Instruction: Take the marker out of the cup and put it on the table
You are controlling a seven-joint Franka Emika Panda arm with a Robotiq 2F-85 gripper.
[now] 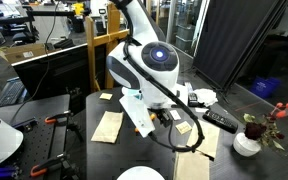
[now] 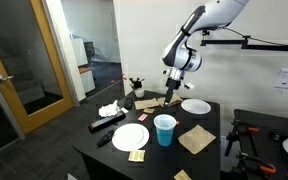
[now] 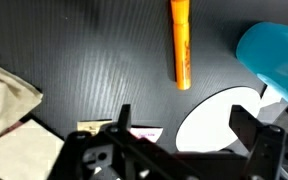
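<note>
In the wrist view the orange marker (image 3: 181, 42) lies flat on the dark table (image 3: 84, 60), clear of the light blue cup (image 3: 274, 58) at the right edge. My gripper (image 3: 184, 118) is open and empty, its fingers spread above the table and a white plate (image 3: 219, 125), with the marker some way beyond the fingertips. In an exterior view the gripper (image 2: 171, 90) hangs above the far part of the table (image 2: 212, 126), and the cup (image 2: 165, 130) stands upright near the front. I can make out part of the marker beside the cup in that view.
Two white plates (image 2: 130, 137) (image 2: 195, 106), a black remote (image 2: 106, 123), brown napkins (image 2: 196, 140) and a white vase with flowers (image 1: 249, 140) are on the table. A wooden frame (image 1: 92, 50) stands behind the arm.
</note>
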